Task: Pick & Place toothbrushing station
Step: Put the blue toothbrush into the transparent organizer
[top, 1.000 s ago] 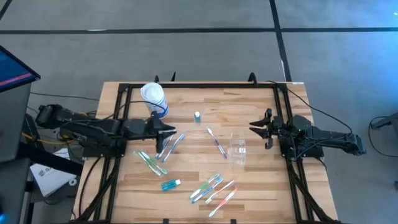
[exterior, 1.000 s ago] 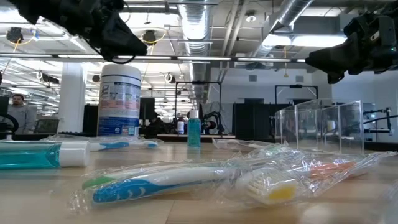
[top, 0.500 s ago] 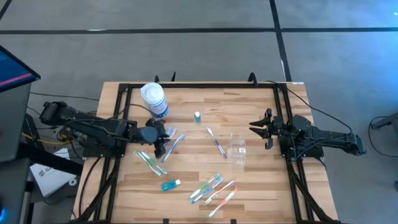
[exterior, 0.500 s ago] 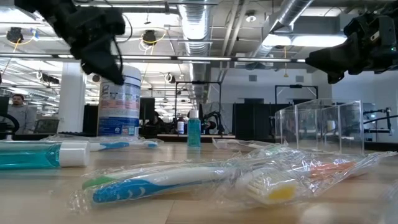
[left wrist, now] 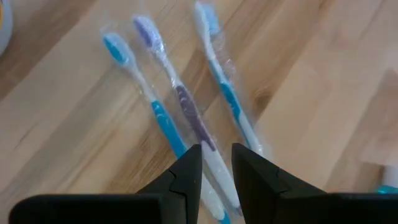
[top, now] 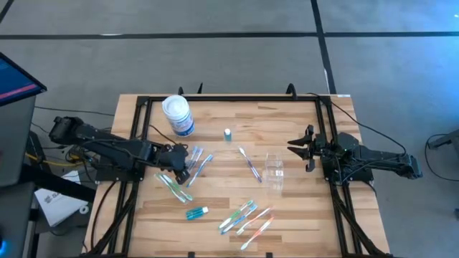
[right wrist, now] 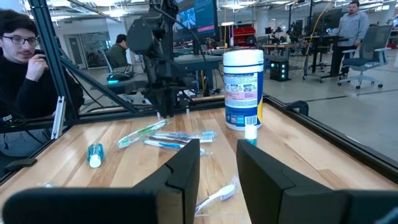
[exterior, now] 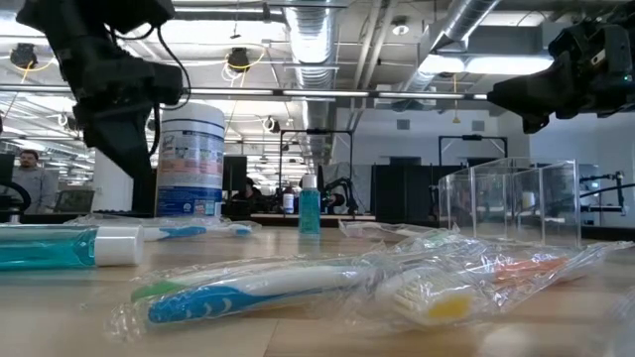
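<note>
Three wrapped toothbrushes [left wrist: 180, 102] lie side by side on the wooden table, two blue and one purple. My left gripper [left wrist: 216, 165] hangs over them [top: 195, 163], pointing steeply down, open by a narrow gap, with nothing between the fingers. From the right wrist view its tips [right wrist: 166, 113] stand clear above the table. The clear cup [top: 274, 169] stands right of centre. A teal tube [top: 227, 134] stands upright and another [top: 196, 212] lies near the front. My right gripper [top: 295, 149] waits level at the right edge, open and holding nothing.
The white canister with a blue label [top: 177, 115] stands at the far left, close behind my left arm. More wrapped toothbrushes lie at the left [top: 174, 186], in the middle [top: 249, 163] and at the near side [top: 245, 216]. People sit beyond the table [right wrist: 25, 62].
My left gripper has tipped from pointing nearly level to pointing steeply down, rolling as it went. It has sunk toward the three toothbrushes and drawn back a little toward the table's left and near edges. The gap between its fingers looks unchanged.
</note>
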`<move>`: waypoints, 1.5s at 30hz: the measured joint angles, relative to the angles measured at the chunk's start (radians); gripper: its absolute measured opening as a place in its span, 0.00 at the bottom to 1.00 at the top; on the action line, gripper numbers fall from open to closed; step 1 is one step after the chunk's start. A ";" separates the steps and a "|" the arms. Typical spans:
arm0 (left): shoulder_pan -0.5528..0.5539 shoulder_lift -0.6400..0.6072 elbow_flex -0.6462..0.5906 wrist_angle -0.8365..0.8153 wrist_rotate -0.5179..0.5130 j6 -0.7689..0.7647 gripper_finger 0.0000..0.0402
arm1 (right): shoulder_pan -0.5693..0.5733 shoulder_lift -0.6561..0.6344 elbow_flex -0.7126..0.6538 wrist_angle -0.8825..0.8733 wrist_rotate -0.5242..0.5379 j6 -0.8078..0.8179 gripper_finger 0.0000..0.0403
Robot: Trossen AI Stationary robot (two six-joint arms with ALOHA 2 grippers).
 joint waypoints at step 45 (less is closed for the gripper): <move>0.056 0.199 0.001 0.075 -0.127 -0.056 0.39 | -0.005 0.003 0.000 0.008 0.000 0.000 0.24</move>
